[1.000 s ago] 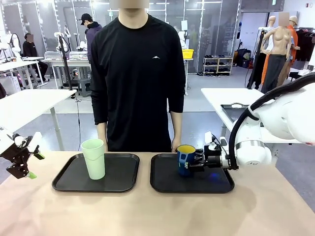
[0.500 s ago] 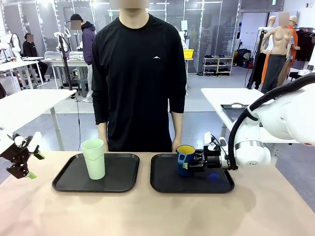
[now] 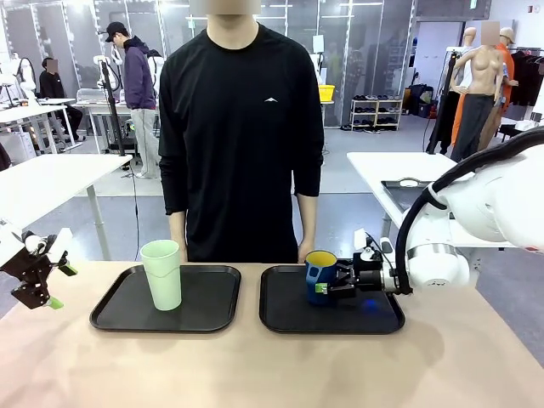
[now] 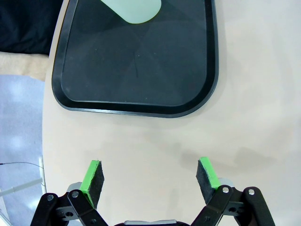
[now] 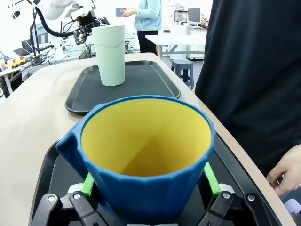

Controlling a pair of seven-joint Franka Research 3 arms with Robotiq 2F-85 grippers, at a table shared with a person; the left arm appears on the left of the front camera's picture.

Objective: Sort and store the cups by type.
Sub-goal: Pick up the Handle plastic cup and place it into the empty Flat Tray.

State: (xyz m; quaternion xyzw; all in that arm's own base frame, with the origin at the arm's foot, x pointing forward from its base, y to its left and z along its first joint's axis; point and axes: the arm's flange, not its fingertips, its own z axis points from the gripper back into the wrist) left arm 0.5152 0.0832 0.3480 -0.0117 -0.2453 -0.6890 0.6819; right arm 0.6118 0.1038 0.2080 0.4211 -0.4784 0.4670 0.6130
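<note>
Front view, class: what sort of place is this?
Probably a robotics lab or test hall: a white robot arm works a mug over a black tray, with more work tables and shelving behind.

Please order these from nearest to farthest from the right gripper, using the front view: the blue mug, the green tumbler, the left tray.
1. blue mug: between the jaws of the right gripper, on the right tray.
2. left tray: its near edge lies left of the mug.
3. green tumbler: standing toward that tray's left half.
</note>
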